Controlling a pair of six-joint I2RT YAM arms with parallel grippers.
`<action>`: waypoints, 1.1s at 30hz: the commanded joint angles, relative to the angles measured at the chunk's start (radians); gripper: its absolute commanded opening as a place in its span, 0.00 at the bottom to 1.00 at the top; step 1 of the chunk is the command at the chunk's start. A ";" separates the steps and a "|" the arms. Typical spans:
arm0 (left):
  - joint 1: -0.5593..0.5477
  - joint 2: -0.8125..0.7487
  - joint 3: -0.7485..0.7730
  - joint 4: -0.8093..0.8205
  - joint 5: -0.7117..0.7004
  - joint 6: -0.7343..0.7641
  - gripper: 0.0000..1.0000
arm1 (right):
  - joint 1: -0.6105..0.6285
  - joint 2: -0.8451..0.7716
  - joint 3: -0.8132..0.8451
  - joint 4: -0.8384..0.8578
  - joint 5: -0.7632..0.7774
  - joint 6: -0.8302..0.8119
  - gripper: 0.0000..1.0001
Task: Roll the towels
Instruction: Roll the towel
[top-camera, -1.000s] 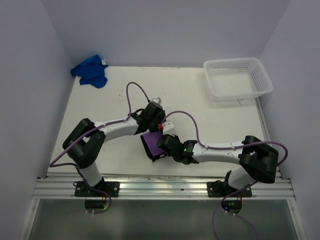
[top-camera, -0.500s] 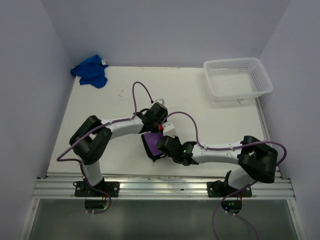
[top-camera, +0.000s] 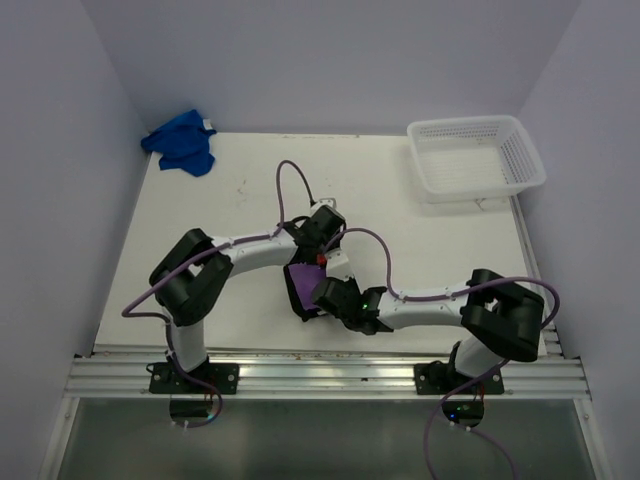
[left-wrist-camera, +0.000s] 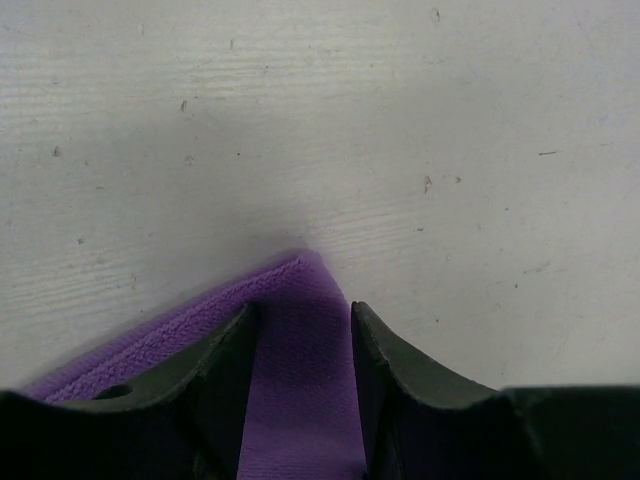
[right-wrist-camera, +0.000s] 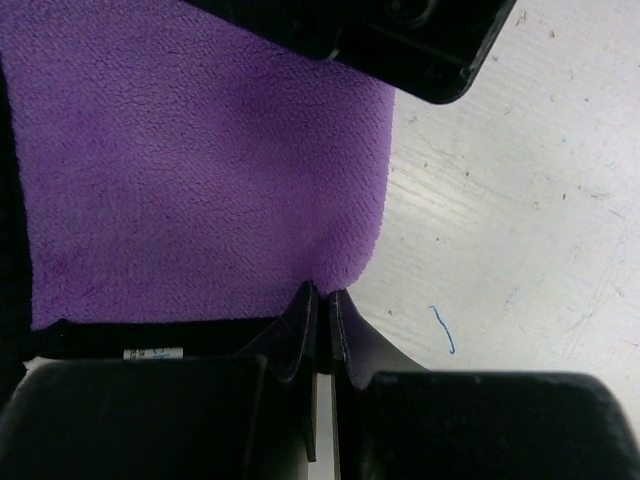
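A: As we go from the left edge, what comes first?

B: Blue towel (top-camera: 180, 143), crumpled in the far left corner of the table (top-camera: 420, 210), well apart from both arms.

A: And the left gripper (left-wrist-camera: 300, 312)?

B: It reaches in toward the middle of the table, over the far edge of the purple towel (top-camera: 303, 287). Its wrist view shows the jaws roughly half apart, one finger (left-wrist-camera: 225, 370) on each side of a pointed corner of the cloth. Purple fills the gap between them and runs on past the left finger. Bare table lies beyond the right one. The cloth looks flat under the fingers rather than pinched.

A: So where is that towel?

B: Near the front edge, about midway across, between the two grippers. It lies mostly flat, with a dark hem along its near side.

A: Right gripper (right-wrist-camera: 320, 298)?

B: Low at the towel's near right side, jaws all but closed, only a thin slit between them. They nip the purple edge, and the cloth puckers at the fingertips. A small blue mark on the table shows just right of them. The left gripper's black body sits at the top of that view, close by.

A: Anything on the cloth?

B: A small white label (right-wrist-camera: 150, 352) at the dark hem. Its print is too small to read.

A: And further right?

B: White mesh basket (top-camera: 475, 155) in the far right corner, upright, well apart from the arms.
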 joint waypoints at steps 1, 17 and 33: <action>-0.012 0.026 0.036 -0.050 -0.056 0.023 0.47 | 0.014 0.017 -0.007 0.040 0.044 0.052 0.00; -0.039 0.122 0.091 -0.084 -0.062 0.012 0.20 | 0.014 -0.012 -0.052 0.068 0.053 0.065 0.00; -0.035 0.097 0.067 -0.081 -0.088 -0.045 0.00 | 0.025 -0.063 -0.003 -0.100 0.108 0.058 0.00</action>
